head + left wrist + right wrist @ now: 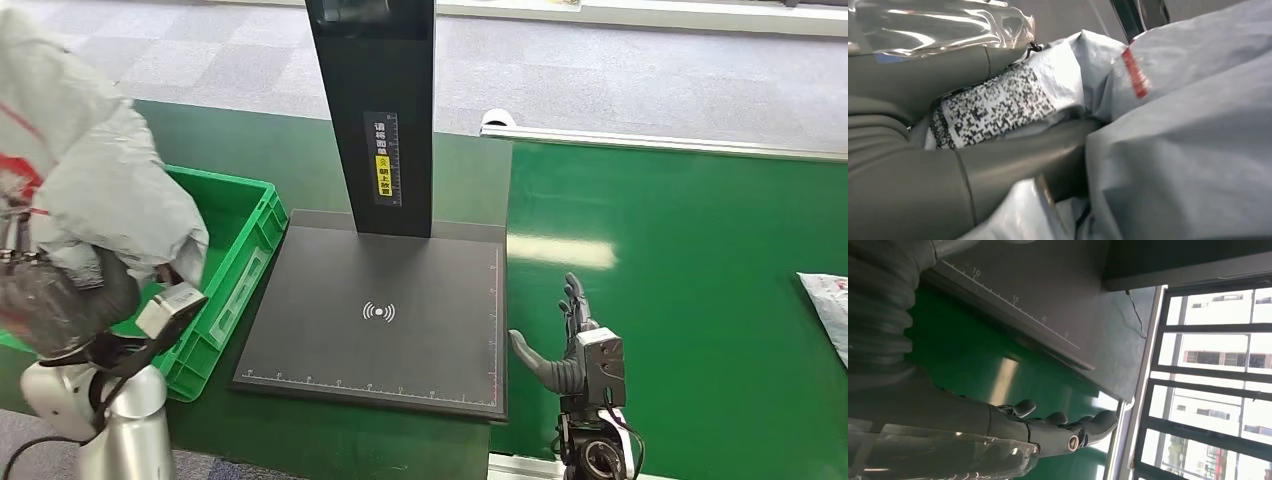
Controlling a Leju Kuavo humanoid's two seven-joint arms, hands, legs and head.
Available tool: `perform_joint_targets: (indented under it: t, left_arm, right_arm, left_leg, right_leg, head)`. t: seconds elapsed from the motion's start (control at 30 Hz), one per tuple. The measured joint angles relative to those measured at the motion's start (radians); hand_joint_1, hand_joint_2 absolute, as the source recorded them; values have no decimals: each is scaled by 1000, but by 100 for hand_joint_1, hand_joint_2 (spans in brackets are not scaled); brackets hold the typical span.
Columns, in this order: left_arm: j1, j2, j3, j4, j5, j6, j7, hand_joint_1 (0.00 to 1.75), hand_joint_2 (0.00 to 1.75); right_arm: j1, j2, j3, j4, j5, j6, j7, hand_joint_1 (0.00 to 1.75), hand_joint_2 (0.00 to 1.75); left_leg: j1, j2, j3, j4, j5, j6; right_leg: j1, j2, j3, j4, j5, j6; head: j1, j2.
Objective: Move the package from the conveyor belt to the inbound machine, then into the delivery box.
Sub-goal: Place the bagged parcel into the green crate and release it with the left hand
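My left hand (pixel 60 300) grips a grey poly-mailer package (pixel 90 170), holding it up over the near-left corner of the green plastic delivery box (pixel 245 250), which sits just beside the black inbound machine (pixel 390 320). From the left wrist camera, the grey thumb (pixel 1013 155) presses across the crumpled bag next to its printed code label (pixel 993 107), so the grip looks firm. How the darker fingers wrap underneath I cannot make out, since the bag covers them. The machine's flat scanning plate with its wireless symbol (pixel 378 312) lies bare below the black post (pixel 375 110). With the package well to the left of it and over the crate, I judge that the last step is in hand: the drop into the box. My right hand (pixel 570 345) is empty, fingers spread and pointing up, hovering over the green conveyor belt (pixel 690 300) just off the plate's right edge. A second grey parcel (pixel 828 300) waits on the belt at the far right. As I read it, the next move calls for carrying the package farther in over the crate's open middle, lowering it clear of the rim, and only then letting the fingers go, so the slack bag does not drape over the wall.
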Motion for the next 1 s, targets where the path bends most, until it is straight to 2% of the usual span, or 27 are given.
perform_joint_targets:
  t: [0.23,0.3,0.33,0.37,0.4,0.5,0.53,0.57,0.6,0.63,0.7,0.77,0.9,1.0]
  left_arm:
    - [-12,0,125,-73,-117,0,3,175,0]
    - [-13,-1,147,-72,-204,0,41,175,0]
    - [-13,5,154,-58,-267,0,91,175,0]
    - [-12,17,152,-34,-324,0,164,175,0]
    - [-11,44,136,11,-364,-1,275,175,0]
    - [-8,163,21,198,-394,-36,734,175,0]
    - [-8,192,-15,252,-394,-60,852,175,0]
    - [-8,213,-42,300,-394,-87,917,175,0]
    - [-7,226,-61,340,-392,-115,930,175,0]
    - [-6,240,-74,376,-391,-143,910,175,0]
    - [-4,259,-97,433,-390,-195,830,175,0]
    - [0,270,-119,470,-392,-260,791,175,0]
    - [14,284,-157,502,-394,-404,759,175,0]
    - [14,290,-174,507,-395,-435,753,175,0]
  right_arm:
    - [9,-10,1,-18,8,12,3,0,175]
    - [13,-12,1,-25,16,10,7,0,175]
    - [15,-12,1,-30,21,8,11,0,175]
    - [19,-12,0,-37,26,7,15,0,175]
    - [23,-12,0,-45,31,7,18,0,175]
    - [34,-12,-10,-68,51,22,24,0,175]
    - [34,-12,-15,-74,58,29,27,0,175]
    - [34,-12,-19,-78,65,36,30,0,175]
    - [33,-10,-23,-81,71,42,33,0,175]
    - [33,-9,-27,-84,76,47,35,0,175]
    - [32,-6,-35,-87,83,55,37,0,175]
    - [32,-4,-42,-91,89,64,37,0,175]
    - [32,0,-58,-94,101,83,30,0,175]
    - [30,4,-65,-94,106,89,29,0,175]
  left_leg:
    - [0,0,0,0,0,0]
    - [-1,0,1,0,0,0]
    - [-1,-1,1,0,0,0]
    - [-1,-1,1,0,0,0]
    - [0,0,1,0,0,0]
    - [0,2,2,0,0,0]
    - [1,2,2,0,0,0]
    - [1,2,2,0,0,-1]
    - [1,2,1,0,1,-1]
    - [1,2,1,0,1,-1]
    - [0,2,1,0,1,-1]
    - [-1,2,1,0,0,-1]
    - [-1,2,1,0,0,-1]
    - [-1,2,1,0,0,-1]
  right_leg:
    - [-1,0,0,0,0,0]
    - [-1,0,1,0,0,0]
    - [-1,0,0,0,0,0]
    - [-1,0,0,0,0,0]
    - [-1,0,0,0,0,0]
    - [0,2,0,0,1,-1]
    - [1,2,0,0,1,-1]
    - [1,2,0,1,1,-1]
    - [1,2,0,1,1,-1]
    - [1,2,0,1,1,-1]
    - [0,2,0,1,1,-1]
    - [-1,2,0,1,1,-1]
    - [-1,2,0,0,1,0]
    - [-1,2,0,0,0,0]
  head:
    - [0,0]
    - [0,0]
    - [0,0]
    - [1,0]
    - [1,0]
    - [0,0]
    - [0,0]
    - [0,0]
    - [0,0]
    - [0,0]
    - [1,0]
    - [1,0]
    - [0,0]
    - [0,0]
